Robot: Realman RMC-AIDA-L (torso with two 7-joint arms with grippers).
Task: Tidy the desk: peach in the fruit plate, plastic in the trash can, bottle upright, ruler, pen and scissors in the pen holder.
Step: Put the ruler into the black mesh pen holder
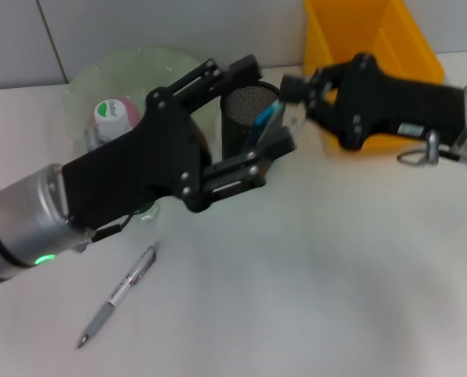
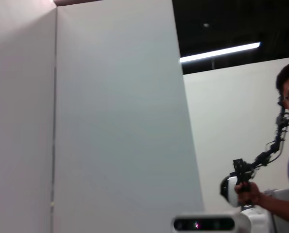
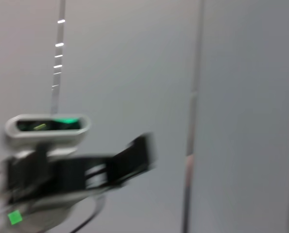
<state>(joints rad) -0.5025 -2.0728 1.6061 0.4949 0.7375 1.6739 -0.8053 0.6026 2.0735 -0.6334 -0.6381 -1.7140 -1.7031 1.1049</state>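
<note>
In the head view the black mesh pen holder (image 1: pixel 242 106) stands at the back centre, with a blue item (image 1: pixel 265 115) poking out of its rim. My left gripper (image 1: pixel 271 104) is open, its two fingers spread wide either side of the holder. My right gripper (image 1: pixel 293 96) reaches in from the right and hovers well above the height of the holder's rim. A grey pen (image 1: pixel 119 294) lies on the table at the front left. A white and pink bottle (image 1: pixel 113 116) stands by the green fruit plate (image 1: pixel 151 67), partly behind my left arm. Peach, plastic, ruler and scissors are not identifiable.
The yellow trash can (image 1: pixel 366 43) stands at the back right, behind my right arm. Both wrist views show only walls; the left wrist view also shows a person (image 2: pixel 287 160), and the right wrist view the other arm's wrist (image 3: pixel 61 170).
</note>
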